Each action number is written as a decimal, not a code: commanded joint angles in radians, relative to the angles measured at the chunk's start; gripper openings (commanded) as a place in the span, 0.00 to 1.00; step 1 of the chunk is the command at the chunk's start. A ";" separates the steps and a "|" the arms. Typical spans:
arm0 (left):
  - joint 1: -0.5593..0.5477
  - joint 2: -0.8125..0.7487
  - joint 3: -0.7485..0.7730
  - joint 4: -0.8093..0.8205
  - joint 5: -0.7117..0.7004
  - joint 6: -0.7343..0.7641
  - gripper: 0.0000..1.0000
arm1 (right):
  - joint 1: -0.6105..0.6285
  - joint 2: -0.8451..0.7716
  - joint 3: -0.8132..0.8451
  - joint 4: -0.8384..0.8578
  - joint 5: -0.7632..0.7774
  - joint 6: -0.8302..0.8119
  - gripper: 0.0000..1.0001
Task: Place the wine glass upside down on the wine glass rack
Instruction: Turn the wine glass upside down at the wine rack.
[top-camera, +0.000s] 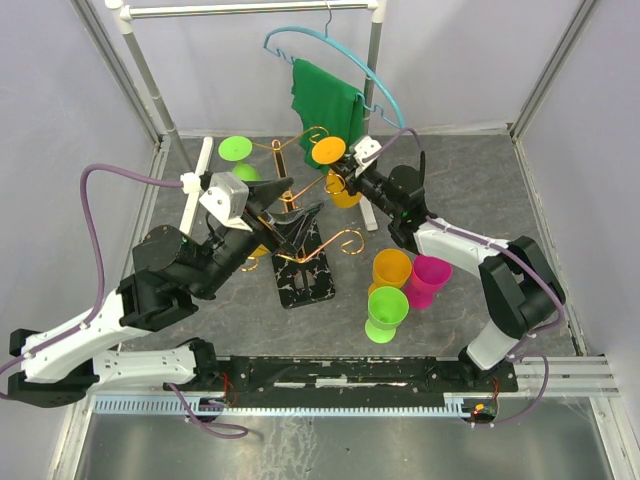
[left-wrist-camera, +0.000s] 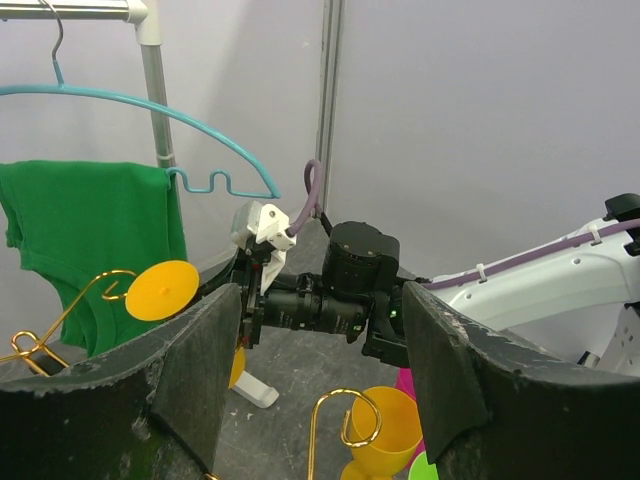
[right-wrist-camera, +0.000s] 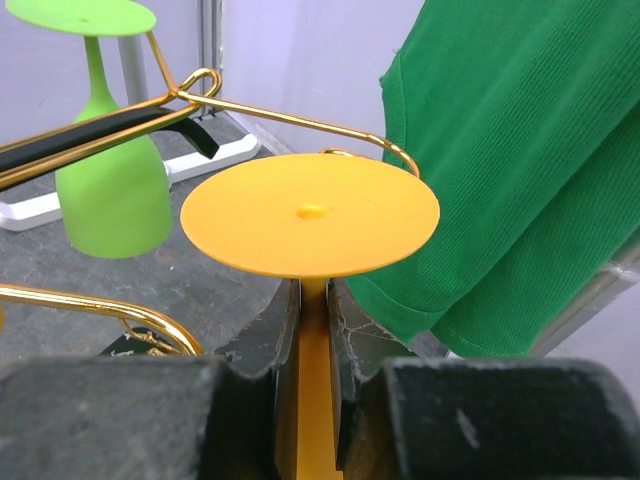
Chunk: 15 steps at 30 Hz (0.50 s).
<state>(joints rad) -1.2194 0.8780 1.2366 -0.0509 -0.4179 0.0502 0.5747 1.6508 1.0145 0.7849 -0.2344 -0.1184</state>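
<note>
The gold wine glass rack (top-camera: 318, 250) stands mid-table on its black marbled base. My right gripper (top-camera: 345, 182) is shut on the stem of an orange wine glass (top-camera: 329, 151), held upside down beside the rack's far-right arm. In the right wrist view the stem (right-wrist-camera: 312, 380) sits between my fingers, the round foot (right-wrist-camera: 310, 215) on top, next to a gold arm (right-wrist-camera: 290, 120). A green glass (top-camera: 237, 150) hangs upside down on the rack's far-left arm. My left gripper (top-camera: 285, 205) is open and empty over the rack's middle; it also shows in the left wrist view (left-wrist-camera: 322, 310).
Orange (top-camera: 392, 268), pink (top-camera: 431, 276) and green (top-camera: 387, 309) glasses stand upright to the right of the rack. A white clothes rail (top-camera: 250, 8) with a teal hanger (top-camera: 380, 85) and green cloth (top-camera: 328, 105) stands right behind the rack.
</note>
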 joint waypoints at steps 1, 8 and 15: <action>-0.001 -0.016 0.004 0.026 -0.014 0.025 0.72 | 0.033 -0.044 -0.016 0.107 0.015 0.018 0.01; -0.001 -0.031 -0.006 0.027 -0.021 0.021 0.72 | 0.110 -0.087 -0.046 0.048 0.083 -0.036 0.01; -0.001 -0.037 -0.006 0.018 -0.019 0.013 0.72 | 0.171 -0.109 -0.091 0.035 0.186 -0.078 0.01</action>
<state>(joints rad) -1.2194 0.8520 1.2301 -0.0517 -0.4191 0.0498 0.7002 1.5768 0.9428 0.8009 -0.0856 -0.1558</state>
